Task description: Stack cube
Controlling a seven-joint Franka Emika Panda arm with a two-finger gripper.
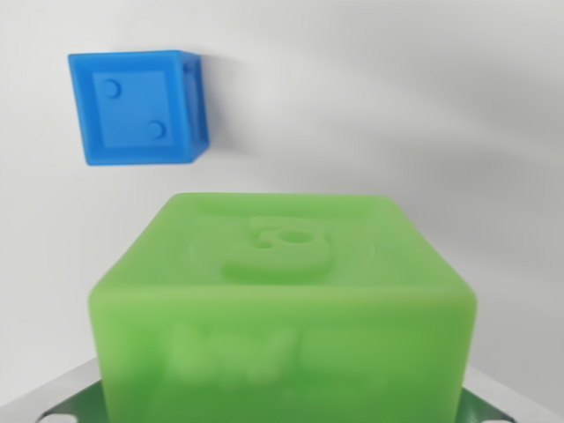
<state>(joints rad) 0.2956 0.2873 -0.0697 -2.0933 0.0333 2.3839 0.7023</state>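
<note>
White, matte tabletop (397, 115) is filling most of the wrist view, spreading out bare and unobstructed ahead of the end effector and toward the wrist view's right, leaving wide room on that side. Sitting closest to the camera, held in the end effector, the green cube (282, 308) is taking up the lower middle of the picture; its top face is showing a raised numeral-like emblem, its near front face is blurring out of focus, and its lower edge is running off the bottom of the frame. Further ahead and toward the wrist view's left, the blue cube (137, 107) is resting on the table, slightly turned, its facing side carrying a square recess with two round dots; it is standing well apart from the green cube, with open white surface between their edges. At the bottom corners, small slivers of grey and dark green gripper (53, 401) hardware are peeking out beside the green cube; the fingers are pinching it.
</note>
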